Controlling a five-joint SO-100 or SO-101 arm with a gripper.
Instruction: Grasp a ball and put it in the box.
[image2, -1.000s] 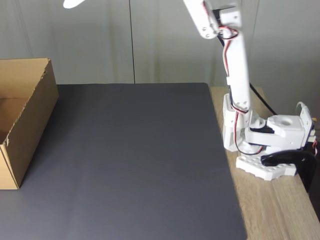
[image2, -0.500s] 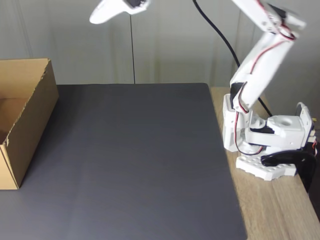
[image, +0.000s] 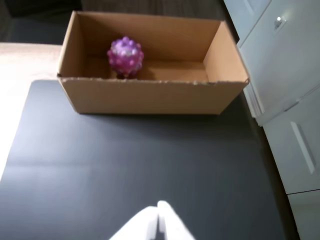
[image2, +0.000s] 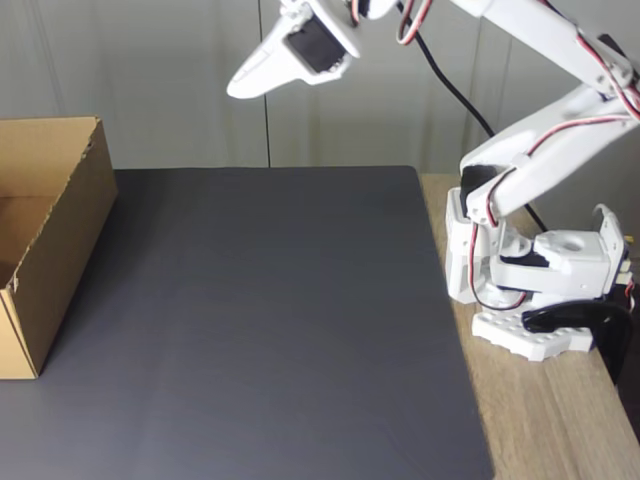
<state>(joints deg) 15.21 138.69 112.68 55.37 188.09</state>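
Wrist view first: the ball (image: 125, 56) is sitting inside the box (image: 150, 97), on the floor of its left part, close to the far wall and clear of the near one. The box is lying across the far end of the black mat (image: 135, 165), its long near wall facing the camera. At the bottom edge the gripper (image: 158, 212) is showing as two white fingers pressed together with nothing between them. White cabinet fronts (image: 285, 75) are running along the right side.

Fixed view next: the gripper (image2: 240, 88) is hanging high above the far edge of the mat (image2: 270, 320), well apart from the box (image2: 55, 235) at the left, and its tips are looking closed and empty here too. The arm's base (image2: 530, 290) is standing on the wooden table (image2: 560, 420) at the right. The ball is hidden here behind the box wall.

Judging from this, the ball is already lying where the task wants it, so the step in hand looks like the pull-back toward rest. Doing it well is a matter of keeping the wrist high, folding the arm smoothly toward the base, and staying clear of the tall cardboard walls so the box is not nudged and the ball does not roll.
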